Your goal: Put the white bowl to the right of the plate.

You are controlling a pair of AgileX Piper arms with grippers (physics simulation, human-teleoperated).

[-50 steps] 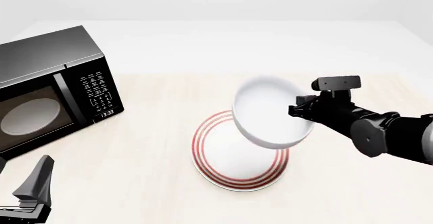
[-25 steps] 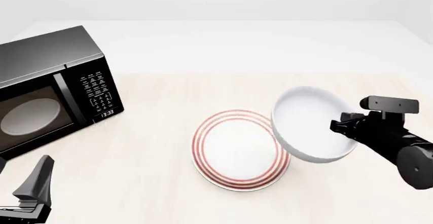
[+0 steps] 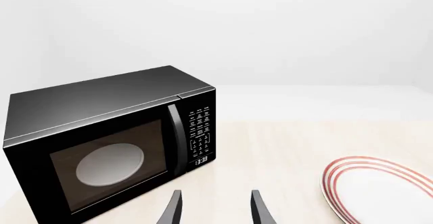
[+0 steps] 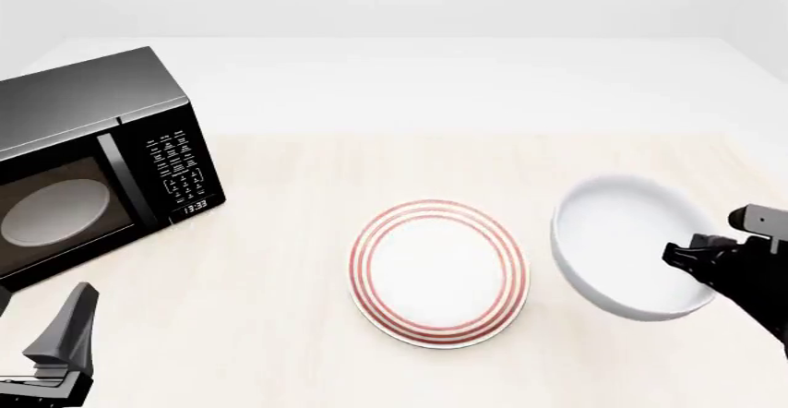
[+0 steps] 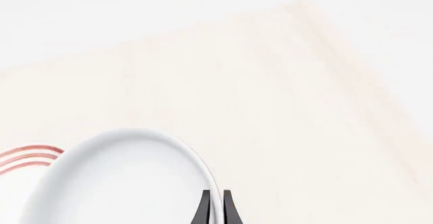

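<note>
The white bowl (image 4: 622, 246) hangs tilted just right of the red-ringed plate (image 4: 437, 271), clear of its rim. My right gripper (image 4: 680, 258) is shut on the bowl's right rim. In the right wrist view both fingers (image 5: 205, 209) pinch the bowl (image 5: 121, 181) at its edge, and a bit of the plate (image 5: 27, 158) shows beside it. My left gripper (image 4: 62, 348) rests at the near left corner, away from both. In the left wrist view its fingers (image 3: 172, 211) stand apart with nothing between them, and the plate (image 3: 382, 193) lies off to one side.
A black microwave (image 4: 87, 163) with a pale round turntable behind its door stands at the left of the table, also large in the left wrist view (image 3: 108, 143). The light wooden tabletop (image 4: 407, 163) runs back to a white wall.
My right gripper has carried the bowl rightward and lower, from above the plate to a spot beside its right edge. The left arm has not moved.
</note>
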